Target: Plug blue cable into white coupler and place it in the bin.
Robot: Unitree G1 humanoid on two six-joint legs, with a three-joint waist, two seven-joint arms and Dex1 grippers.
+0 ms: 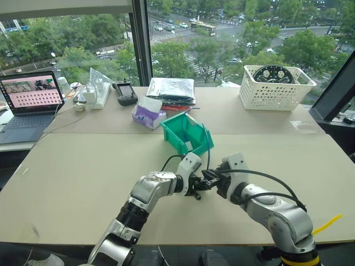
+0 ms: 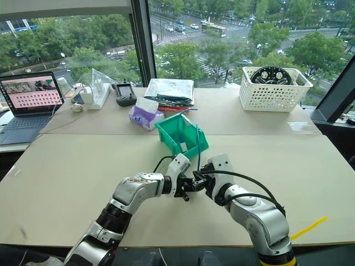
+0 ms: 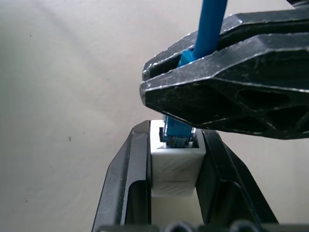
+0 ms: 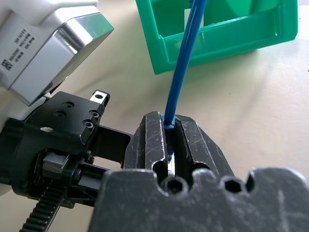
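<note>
My left gripper point(image 3: 175, 134) is shut on the white coupler point(image 3: 175, 169), a small block clamped between its two black fingers. Coming in from the other side, my right gripper point(image 4: 169, 120) is shut on the blue cable point(image 4: 186, 53) just behind its plug. The blue plug point(image 3: 177, 131) sits in the coupler's opening. Both grippers meet above the table, just in front of the green bin point(image 1: 173, 138). From them the cable point(image 2: 198, 147) arcs up and back into the bin point(image 4: 231, 34).
A white perforated basket point(image 1: 274, 88) stands at the back right. A laptop point(image 1: 30, 100) sits at the back left, with a power strip point(image 1: 100, 94), a black device point(image 1: 126, 94), a purple tissue pack point(image 1: 148, 115) and a silver bag point(image 1: 172, 88) behind the bin.
</note>
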